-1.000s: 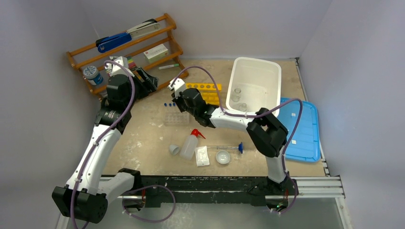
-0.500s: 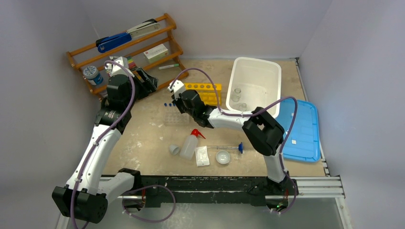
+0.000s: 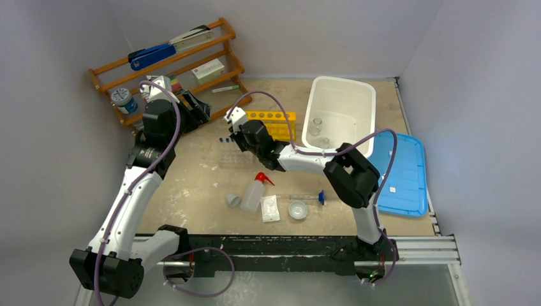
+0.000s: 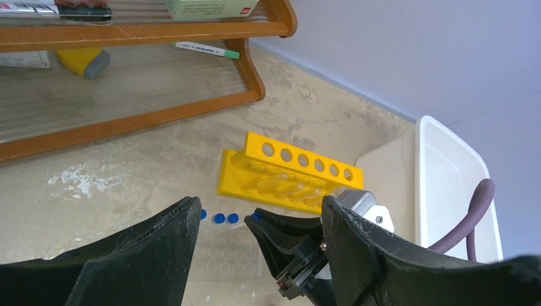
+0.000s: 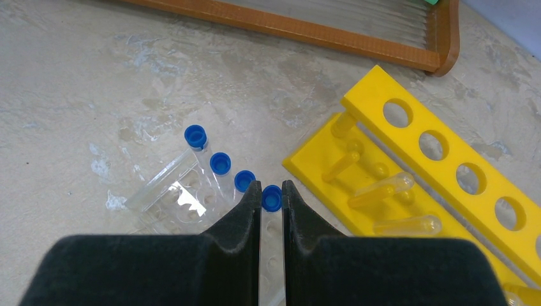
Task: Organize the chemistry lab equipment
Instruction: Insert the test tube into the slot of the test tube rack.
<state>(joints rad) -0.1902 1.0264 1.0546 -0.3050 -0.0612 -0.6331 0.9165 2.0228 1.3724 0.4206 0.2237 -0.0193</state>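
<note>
My right gripper (image 3: 237, 141) (image 5: 271, 187) is shut on the last of a row of blue-capped tubes (image 5: 271, 198) that stand in the clear tube tray (image 3: 233, 157) (image 5: 172, 197). The other capped tubes (image 5: 220, 163) stand beside it. The yellow six-hole rack (image 3: 275, 122) (image 5: 415, 172) (image 4: 287, 172) lies just right of it. My left gripper (image 3: 194, 108) (image 4: 259, 204) is open and empty, held above the table near the shelf. The white squeeze bottle (image 3: 254, 192) lies in front. Glass flasks (image 3: 317, 125) stand in the white tub (image 3: 344, 89).
A wooden shelf (image 3: 167, 64) with stapler and boxes stands at the back left. A blue tray (image 3: 408, 182) lies at the right. A small clear cup (image 3: 233, 200), a packet (image 3: 270, 208), a glass dish (image 3: 297, 210) and a blue-ended tube (image 3: 307, 197) lie near the front.
My right gripper has stayed over the tube tray. The left arm has not moved.
</note>
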